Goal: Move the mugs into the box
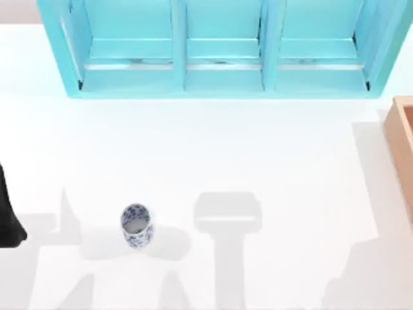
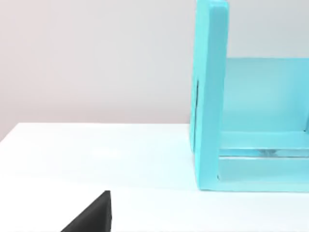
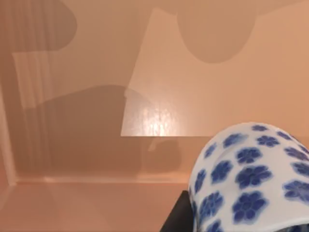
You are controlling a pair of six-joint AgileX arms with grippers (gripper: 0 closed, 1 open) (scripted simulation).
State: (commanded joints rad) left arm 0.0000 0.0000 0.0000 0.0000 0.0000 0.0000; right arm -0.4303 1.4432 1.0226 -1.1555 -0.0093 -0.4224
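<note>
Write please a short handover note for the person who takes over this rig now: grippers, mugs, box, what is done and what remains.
Right gripper: over the inside of the box, with a mug at its finger; release not confirmed.
Left arm: parked at the table's left edge.
Second mug: upright on the table, front left, far from the box at the right edge.
Done: no mug seen resting in the box.
Left: set this mug down, then fetch the second.

White table (image 1: 213, 148) carries a turquoise shelf unit (image 1: 219, 48) along the top of the frame. One blue-flowered mug (image 1: 136, 225) stands upright at lower left, well apart from the shelf. Tan box (image 1: 401, 139) sits at the right edge, probably resting on the table.
</note>
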